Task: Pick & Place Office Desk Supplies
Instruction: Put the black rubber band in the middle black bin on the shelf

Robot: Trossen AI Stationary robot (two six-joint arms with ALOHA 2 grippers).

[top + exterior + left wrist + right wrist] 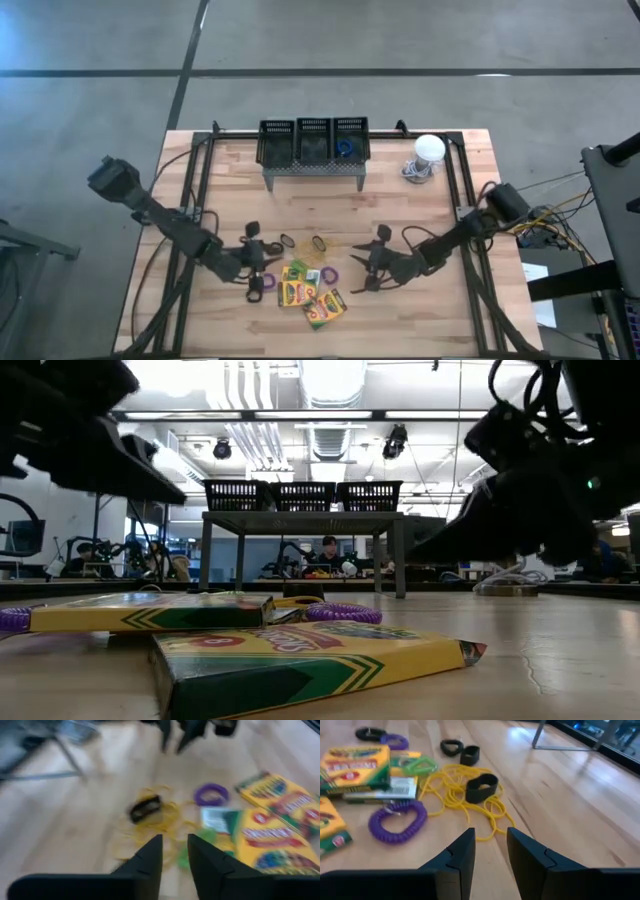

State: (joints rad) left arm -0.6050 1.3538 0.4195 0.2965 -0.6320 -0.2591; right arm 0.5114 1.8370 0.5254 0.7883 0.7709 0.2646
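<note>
My right gripper (489, 851), part-open and empty, lines up on the black loop (481, 787) mid-worktop; left gripper (174, 854) the same.

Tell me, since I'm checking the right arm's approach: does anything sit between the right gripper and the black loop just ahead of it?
Nothing solid does. The right gripper has its fingers apart and empty, and the black loop lies just beyond on a tangle of thin yellow loops. Some of those strands cover the wood between them, so the fingers could snag one.

Right hand (490, 851) empty, fingers parted, near yellow loops (465, 795), black loop (481, 787).
</note>
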